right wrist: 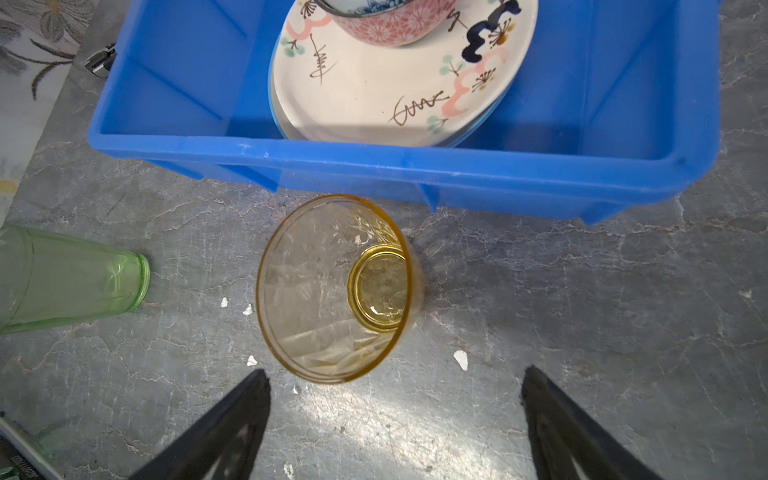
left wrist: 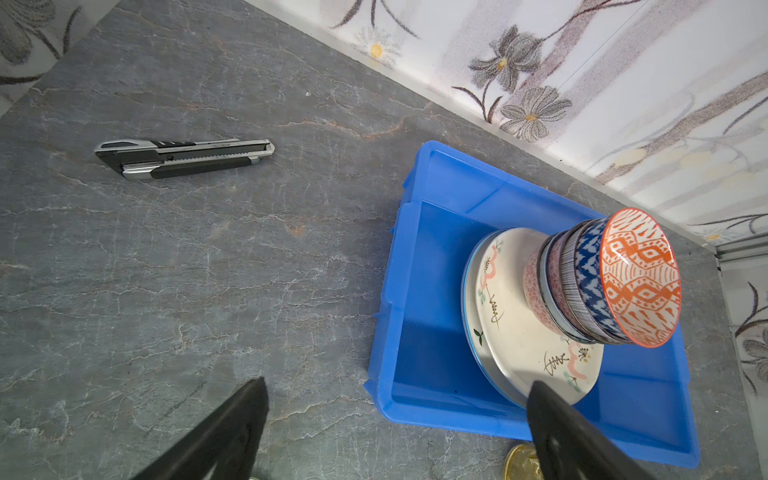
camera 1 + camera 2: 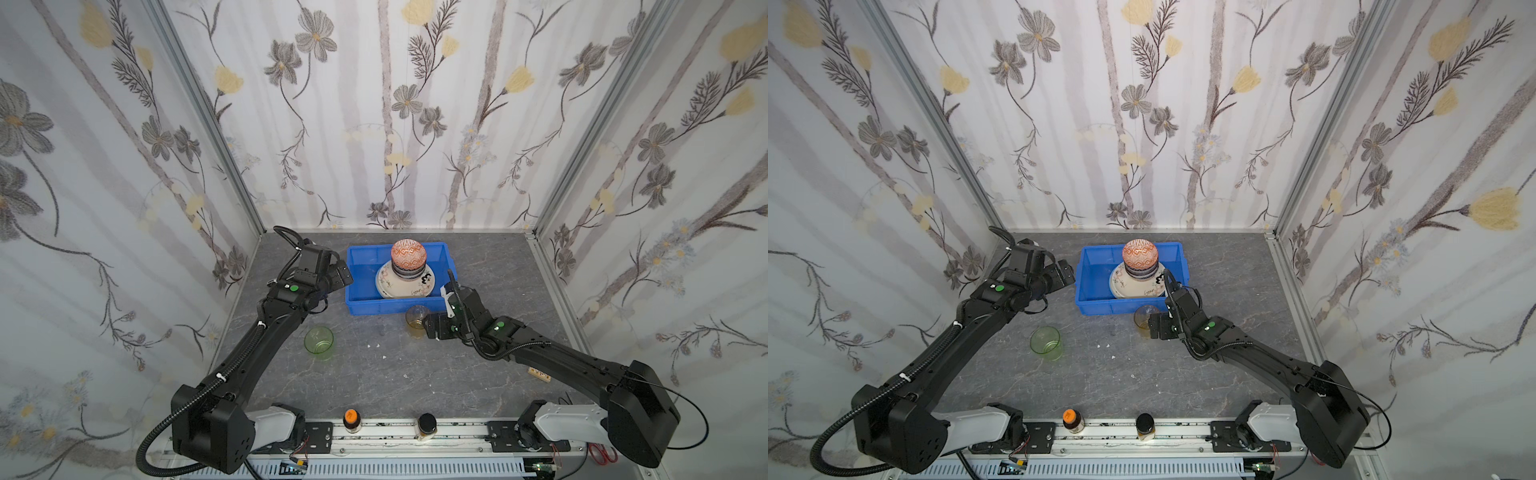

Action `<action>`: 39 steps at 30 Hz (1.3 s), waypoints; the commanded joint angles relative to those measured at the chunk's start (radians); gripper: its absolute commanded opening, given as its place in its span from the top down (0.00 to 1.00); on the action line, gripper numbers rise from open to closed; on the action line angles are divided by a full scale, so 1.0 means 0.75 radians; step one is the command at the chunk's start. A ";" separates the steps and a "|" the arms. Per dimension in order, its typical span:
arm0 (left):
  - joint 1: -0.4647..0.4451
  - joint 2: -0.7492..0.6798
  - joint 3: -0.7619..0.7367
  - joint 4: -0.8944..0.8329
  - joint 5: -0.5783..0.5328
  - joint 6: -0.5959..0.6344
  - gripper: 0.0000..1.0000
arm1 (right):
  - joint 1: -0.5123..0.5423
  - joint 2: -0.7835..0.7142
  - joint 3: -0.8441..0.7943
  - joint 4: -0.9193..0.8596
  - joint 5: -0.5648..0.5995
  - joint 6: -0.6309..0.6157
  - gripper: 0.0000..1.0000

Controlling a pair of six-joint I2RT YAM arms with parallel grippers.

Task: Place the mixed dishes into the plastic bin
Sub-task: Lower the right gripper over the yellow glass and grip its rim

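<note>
The blue plastic bin (image 3: 361,299) (image 3: 1092,299) (image 2: 432,257) (image 1: 374,162) holds stacked plates (image 3: 415,286) (image 1: 374,83) with nested bowls on them, an orange-patterned bowl (image 3: 408,254) (image 2: 640,278) on top. An amber tumbler (image 3: 415,320) (image 3: 1144,318) (image 1: 336,286) stands upright just outside the bin's near wall. My right gripper (image 1: 395,374) (image 3: 426,326) is open just short of it, nothing between its fingers. A green tumbler (image 3: 318,340) (image 3: 1045,341) (image 1: 70,278) stands further left. My left gripper (image 2: 399,388) (image 3: 343,274) hangs open and empty beside the bin's left wall.
A black and silver utility knife (image 2: 183,158) lies on the grey table left of the bin. Two small jars, orange-lidded (image 3: 351,417) and black-lidded (image 3: 427,423), stand on the front rail. A small wooden block (image 3: 540,372) lies at the right. White crumbs (image 1: 460,359) dot the table.
</note>
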 commanded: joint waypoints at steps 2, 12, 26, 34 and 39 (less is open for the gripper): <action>0.010 -0.007 -0.009 0.006 0.008 -0.011 0.00 | -0.002 0.040 0.032 0.004 -0.021 -0.013 0.09; 0.037 -0.057 -0.056 0.006 0.019 -0.011 0.00 | -0.008 0.117 0.101 -0.034 -0.016 -0.024 0.18; 0.072 -0.194 -0.174 -0.020 0.012 -0.034 0.00 | -0.008 0.257 0.206 -0.104 0.025 -0.068 0.37; 0.082 -0.231 -0.185 -0.048 0.008 -0.047 0.00 | -0.008 0.303 0.236 -0.120 0.038 -0.091 0.48; 0.084 -0.222 -0.177 -0.057 0.009 -0.046 0.00 | -0.008 0.309 0.237 -0.119 0.043 -0.098 0.53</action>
